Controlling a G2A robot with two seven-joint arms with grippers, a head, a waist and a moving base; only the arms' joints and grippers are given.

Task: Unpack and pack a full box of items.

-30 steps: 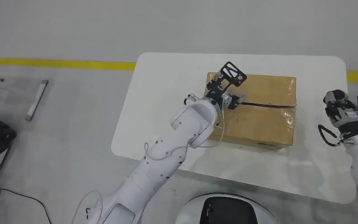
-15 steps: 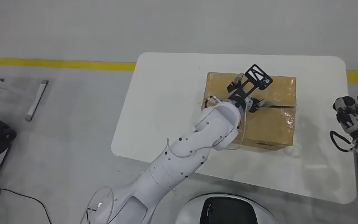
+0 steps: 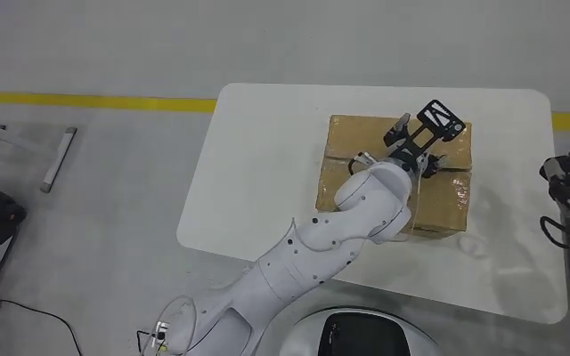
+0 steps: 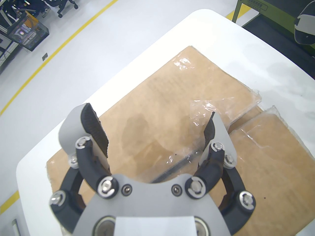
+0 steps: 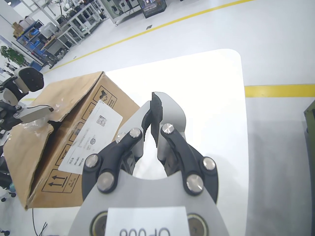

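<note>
Box [image 3: 445, 191]: closed, taped, on the surface [image 3: 258, 178], right half. Left jaws: wide, empty, above the centre seam. Right jaws: narrow, empty, clear of the box. Likely risks: tape resists; flap tears; unbraced box slides.

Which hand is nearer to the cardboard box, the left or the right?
Left. The left hand hovers over the taped top flaps of the cardboard box, fingers open. The right hand is off to the side at the edge of the table, apart from the box.
</note>
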